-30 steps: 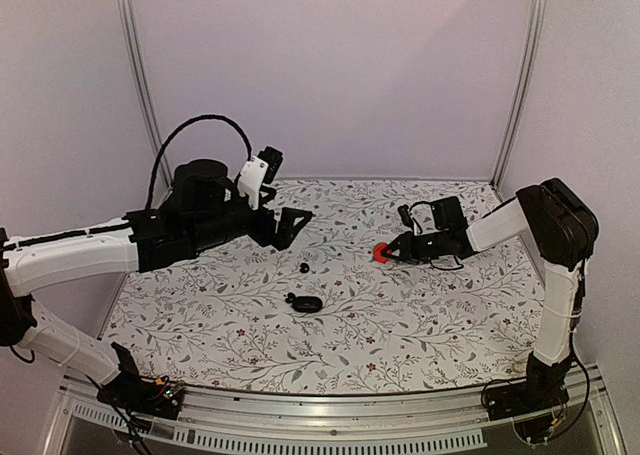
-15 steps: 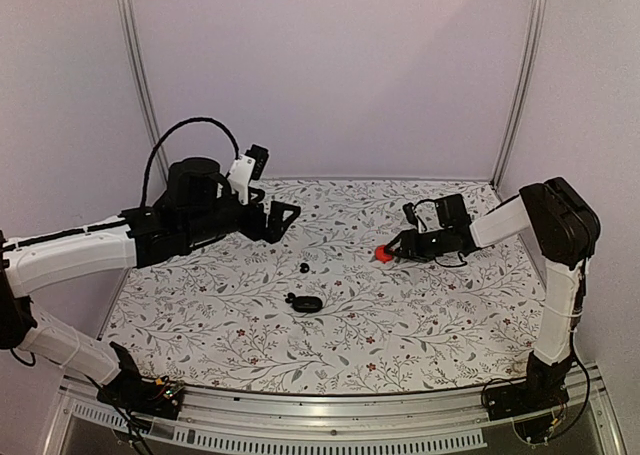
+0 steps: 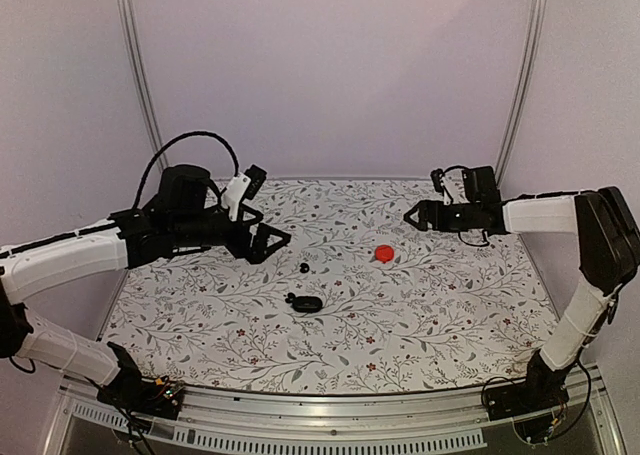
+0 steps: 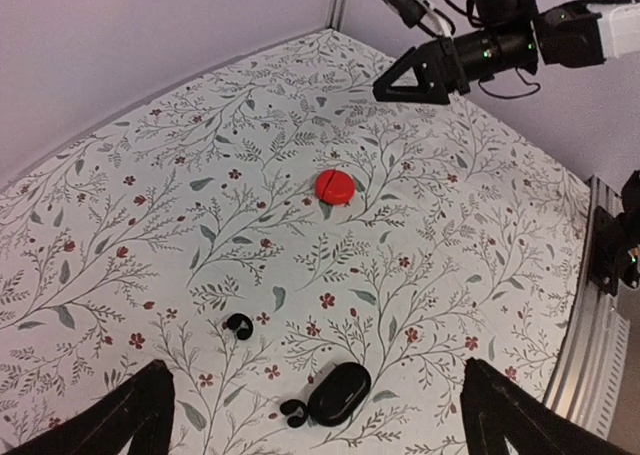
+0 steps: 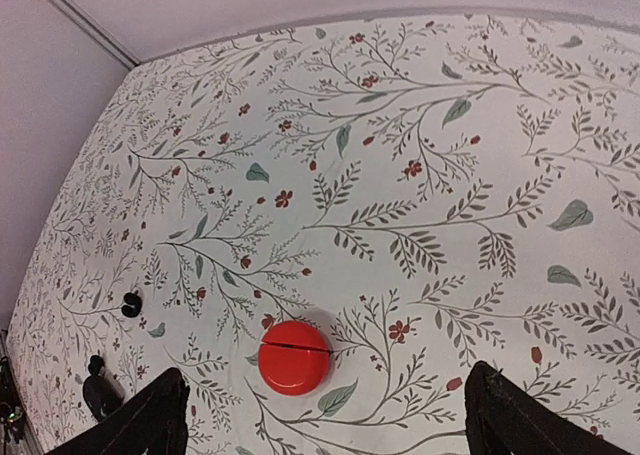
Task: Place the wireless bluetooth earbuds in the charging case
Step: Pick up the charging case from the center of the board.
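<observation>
On the table's (image 3: 450, 315) middle the case (image 3: 307, 303) lay shut, one bud (image 3: 289, 297) just beside it, the other bud (image 3: 303, 268) near. We held our left gripper (image 3: 268, 239) and right gripper (image 3: 414, 216) wide open, raised clear of them, probably to see everything before reaching.

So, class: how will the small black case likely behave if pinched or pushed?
The case looks glossy and rounded, so a pinch may slip off its curved sides. It lies low and flat, so a push would probably slide it, not tip it. The earbud right beside it would likely get knocked.
</observation>
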You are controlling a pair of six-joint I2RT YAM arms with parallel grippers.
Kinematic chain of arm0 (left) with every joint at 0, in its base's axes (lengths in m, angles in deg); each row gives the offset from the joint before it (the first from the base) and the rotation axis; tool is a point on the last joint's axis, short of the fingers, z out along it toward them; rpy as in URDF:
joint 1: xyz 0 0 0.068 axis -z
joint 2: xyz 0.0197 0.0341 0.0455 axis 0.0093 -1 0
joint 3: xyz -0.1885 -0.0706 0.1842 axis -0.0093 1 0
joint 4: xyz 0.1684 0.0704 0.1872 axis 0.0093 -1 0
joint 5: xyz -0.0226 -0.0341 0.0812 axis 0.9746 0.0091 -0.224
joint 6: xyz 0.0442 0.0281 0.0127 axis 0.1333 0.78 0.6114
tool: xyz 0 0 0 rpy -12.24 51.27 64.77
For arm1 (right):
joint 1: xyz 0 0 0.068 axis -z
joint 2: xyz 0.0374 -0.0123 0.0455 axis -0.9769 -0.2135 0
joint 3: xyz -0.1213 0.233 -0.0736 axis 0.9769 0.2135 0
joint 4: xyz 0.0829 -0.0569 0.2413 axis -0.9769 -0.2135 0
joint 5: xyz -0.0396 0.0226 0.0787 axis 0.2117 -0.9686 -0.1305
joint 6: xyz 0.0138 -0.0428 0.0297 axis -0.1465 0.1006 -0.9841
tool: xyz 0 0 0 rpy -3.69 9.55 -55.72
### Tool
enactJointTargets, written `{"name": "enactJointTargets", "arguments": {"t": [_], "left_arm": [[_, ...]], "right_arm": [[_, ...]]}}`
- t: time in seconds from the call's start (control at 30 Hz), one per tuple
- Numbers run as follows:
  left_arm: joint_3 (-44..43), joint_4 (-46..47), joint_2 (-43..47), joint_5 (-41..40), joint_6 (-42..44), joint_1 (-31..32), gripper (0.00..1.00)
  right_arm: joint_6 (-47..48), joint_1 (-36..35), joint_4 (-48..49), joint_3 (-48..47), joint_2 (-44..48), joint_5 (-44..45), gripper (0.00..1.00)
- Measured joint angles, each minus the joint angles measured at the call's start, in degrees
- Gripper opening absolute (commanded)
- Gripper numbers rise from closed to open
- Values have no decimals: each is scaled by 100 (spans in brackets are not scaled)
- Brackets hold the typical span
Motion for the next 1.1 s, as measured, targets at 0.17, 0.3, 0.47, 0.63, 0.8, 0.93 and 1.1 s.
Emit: {"name": "enactJointTargets", "arguments": {"t": [0.17, 0.3, 0.47, 0.63, 0.8, 0.93, 1.1], "left_arm": [[37, -352, -376, 833, 612, 39, 96], [74, -577, -804, 999, 1110, 127, 87], [59, -723, -1379, 883, 1878, 369, 81], [-219, -1021, -2076, 710, 2686, 592, 73], [-636, -1266, -2669, 590, 3257, 619, 67], [-951, -1338, -3067, 553, 3534, 664, 62], [-1204, -1471, -3451, 522, 3786, 728, 55]], "right_arm": [[136, 50, 90, 356, 1397, 433, 99], [28, 328, 229, 680, 2199, 354, 99], [-120, 717, 402, 1255, 2752, -87, 99], [-81, 734, 409, 1727, 3473, -247, 99], [-15, 737, 538, 1751, 3904, -424, 99], [-13, 737, 584, 1849, 3978, -621, 99], [-20, 737, 584, 1963, 3978, -890, 99]]}}
